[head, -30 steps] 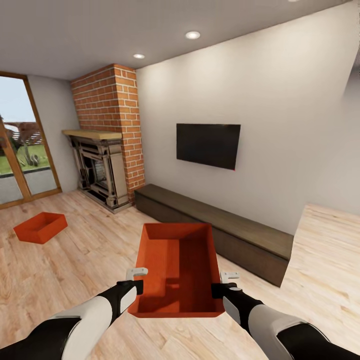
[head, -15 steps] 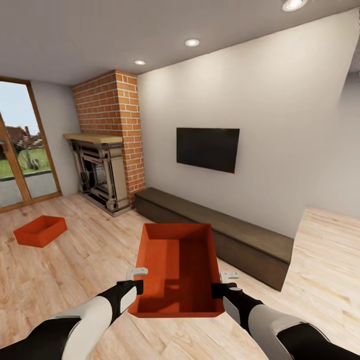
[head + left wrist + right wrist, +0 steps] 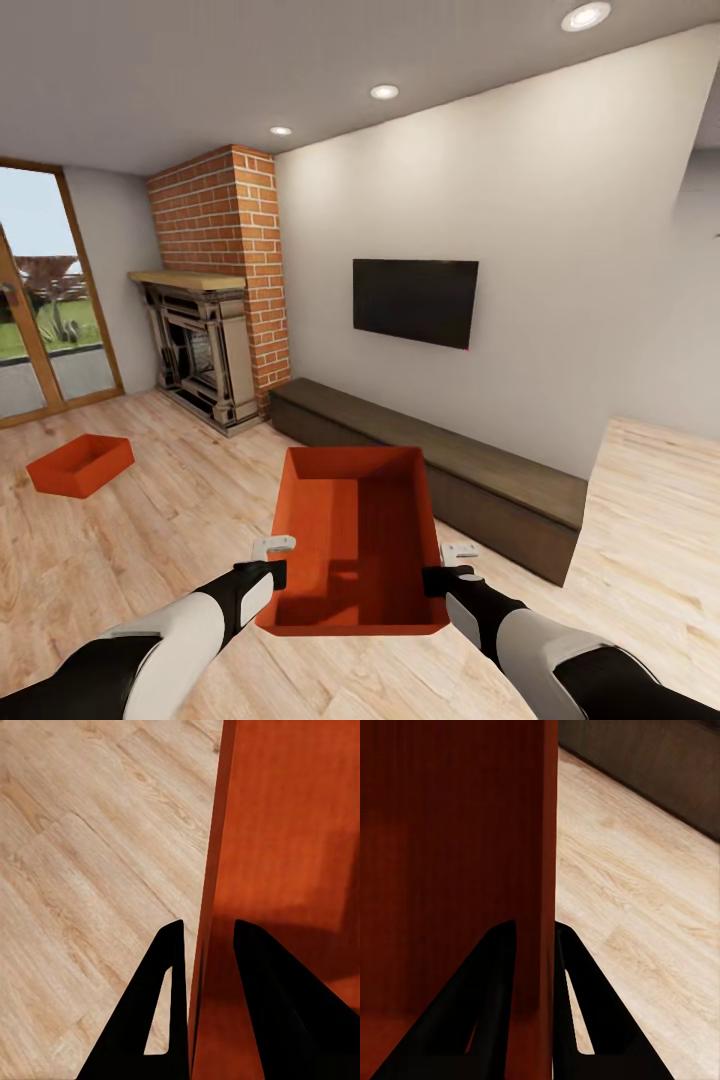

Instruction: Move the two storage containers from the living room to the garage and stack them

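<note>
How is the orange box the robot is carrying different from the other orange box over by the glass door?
The carried container is up off the planks, while the far container sits on the wood floor. The left claw and right claw each pinch a side wall of the carried one; nothing touches the far one. Both are orange-red, open-topped and look empty.

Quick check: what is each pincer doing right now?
Left pincer: closed on the left wall of the carried storage container.
Right pincer: closed on its right wall.
</note>
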You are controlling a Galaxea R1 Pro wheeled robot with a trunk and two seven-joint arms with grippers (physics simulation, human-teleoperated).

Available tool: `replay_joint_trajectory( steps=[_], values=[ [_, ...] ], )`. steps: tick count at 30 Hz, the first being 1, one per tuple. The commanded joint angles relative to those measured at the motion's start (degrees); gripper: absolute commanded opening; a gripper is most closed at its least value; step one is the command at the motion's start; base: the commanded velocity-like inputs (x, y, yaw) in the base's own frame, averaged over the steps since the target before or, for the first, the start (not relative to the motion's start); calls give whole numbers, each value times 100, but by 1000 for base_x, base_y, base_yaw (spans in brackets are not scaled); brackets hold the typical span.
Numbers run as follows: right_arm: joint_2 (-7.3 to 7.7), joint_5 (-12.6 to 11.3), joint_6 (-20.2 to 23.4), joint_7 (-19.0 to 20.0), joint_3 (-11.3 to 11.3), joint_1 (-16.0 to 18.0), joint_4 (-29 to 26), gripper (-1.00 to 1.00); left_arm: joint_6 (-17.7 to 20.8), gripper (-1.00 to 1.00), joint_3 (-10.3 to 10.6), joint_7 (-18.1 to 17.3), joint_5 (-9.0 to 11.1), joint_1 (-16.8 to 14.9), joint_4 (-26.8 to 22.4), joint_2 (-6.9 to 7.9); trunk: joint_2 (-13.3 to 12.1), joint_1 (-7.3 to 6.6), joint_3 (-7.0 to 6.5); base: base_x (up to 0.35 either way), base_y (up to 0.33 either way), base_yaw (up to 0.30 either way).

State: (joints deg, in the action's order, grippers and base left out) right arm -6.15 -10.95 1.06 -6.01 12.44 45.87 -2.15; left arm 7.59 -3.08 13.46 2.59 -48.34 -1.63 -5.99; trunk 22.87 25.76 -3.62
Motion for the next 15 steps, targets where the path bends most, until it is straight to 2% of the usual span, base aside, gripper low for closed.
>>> replay_joint_trajectory(
  steps=[1,15],
  values=[
    [35,-22,3,-31,83,1,-13,-100,32,-100,-79,360,12,1,-4,71,5,2,2,0,0,0],
    [35,-23,-4,-32,83,1,-13,-100,32,-100,-79,360,12,1,-4,71,5,2,1,0,0,0]
  ],
)
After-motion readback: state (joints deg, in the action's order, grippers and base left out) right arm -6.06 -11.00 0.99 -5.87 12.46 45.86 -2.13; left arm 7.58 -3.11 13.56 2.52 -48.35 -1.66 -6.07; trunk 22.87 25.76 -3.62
